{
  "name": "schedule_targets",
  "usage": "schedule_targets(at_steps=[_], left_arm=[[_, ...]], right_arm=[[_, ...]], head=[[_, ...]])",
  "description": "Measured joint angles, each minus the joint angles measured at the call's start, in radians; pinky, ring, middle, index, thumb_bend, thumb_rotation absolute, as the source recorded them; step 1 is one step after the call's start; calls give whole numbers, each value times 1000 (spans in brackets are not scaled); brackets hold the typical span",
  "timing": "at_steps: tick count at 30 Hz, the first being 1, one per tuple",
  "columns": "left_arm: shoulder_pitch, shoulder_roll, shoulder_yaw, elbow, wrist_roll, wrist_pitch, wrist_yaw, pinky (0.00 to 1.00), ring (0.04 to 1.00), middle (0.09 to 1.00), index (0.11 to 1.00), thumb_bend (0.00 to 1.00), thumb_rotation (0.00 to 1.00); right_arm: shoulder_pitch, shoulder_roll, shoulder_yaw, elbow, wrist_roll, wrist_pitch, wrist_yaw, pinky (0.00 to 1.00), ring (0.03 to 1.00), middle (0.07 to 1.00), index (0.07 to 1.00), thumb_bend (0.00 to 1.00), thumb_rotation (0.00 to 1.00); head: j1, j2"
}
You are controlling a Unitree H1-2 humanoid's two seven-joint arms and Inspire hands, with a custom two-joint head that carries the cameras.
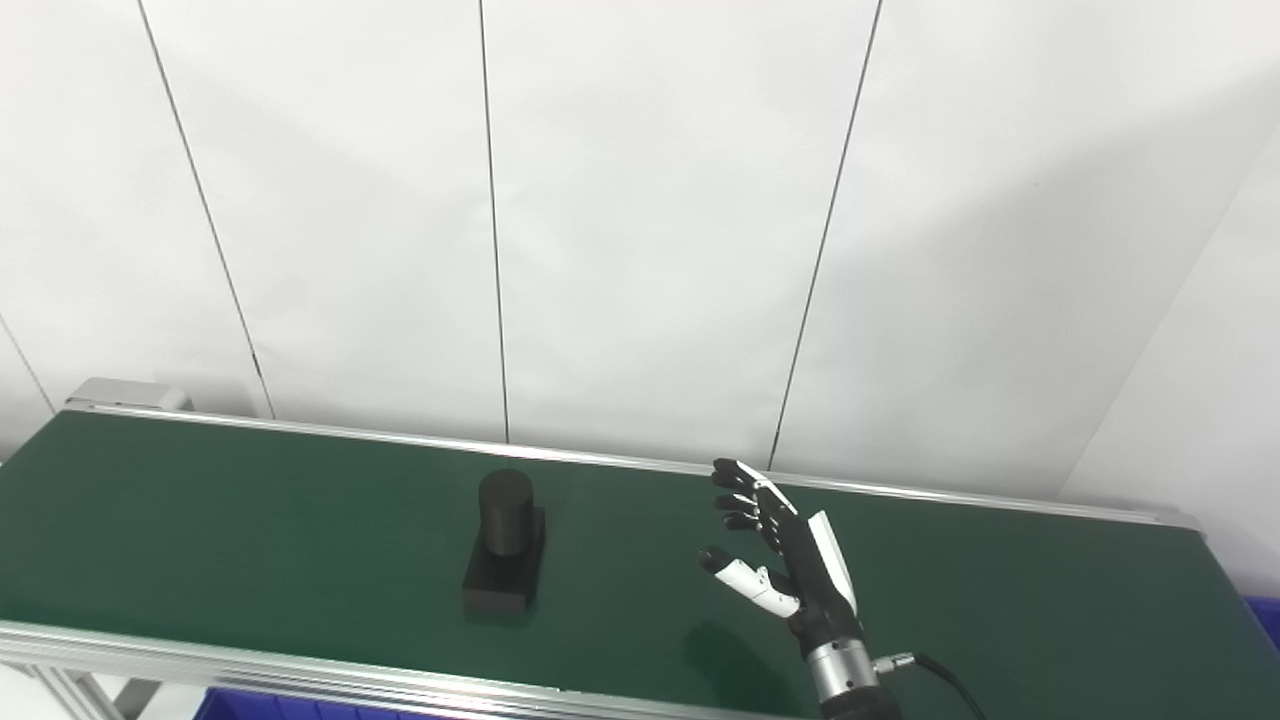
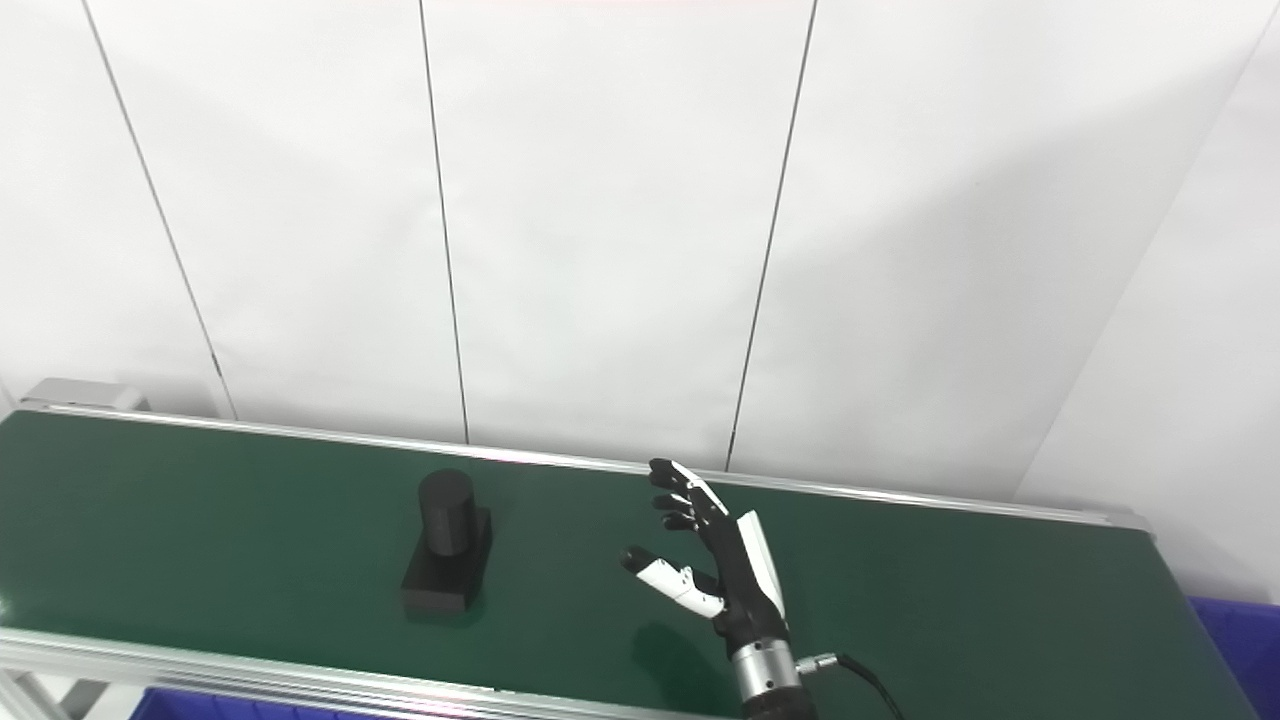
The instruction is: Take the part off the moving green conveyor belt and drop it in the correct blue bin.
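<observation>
A black part (image 1: 505,545), an upright cylinder on a flat rectangular base, stands on the green conveyor belt (image 1: 250,520) left of centre. My right hand (image 1: 785,555) hovers over the belt to the part's right, a clear gap away. Its fingers are spread, the thumb points toward the part, and it holds nothing. The same part (image 2: 448,548) and right hand (image 2: 715,555) show in the right eye view. My left hand is not in view.
A silver rail (image 1: 300,670) runs along the belt's near edge and another along the far edge by the white panelled wall. Slivers of blue bin show below the near rail (image 1: 250,705) and at the right end (image 2: 1235,640).
</observation>
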Motion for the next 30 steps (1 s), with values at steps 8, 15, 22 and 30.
schedule_targets(at_steps=[8, 15, 22, 30], left_arm=[[4, 1, -8, 0, -1, 0, 0, 733, 813, 821, 793, 511, 891], [4, 2, -11, -4, 1, 0, 6, 734, 813, 821, 790, 507, 886], [5, 5, -21, -14, 2, 0, 15, 734, 813, 821, 797, 530, 909], [5, 7, -22, -29, 0, 0, 19, 742, 819, 829, 806, 555, 914]], right_arm=[[0, -13, 23, 0, -1, 0, -13, 703, 767, 838, 852, 864, 680], [0, -13, 40, 1, -4, 0, -27, 712, 775, 838, 851, 870, 652], [-3, -13, 61, 42, -16, 0, -31, 680, 766, 857, 845, 843, 527], [-45, -2, 63, 145, -18, 0, -30, 677, 763, 856, 848, 860, 477]], head=[[17, 6], [15, 14], [-5, 32], [-15, 38]])
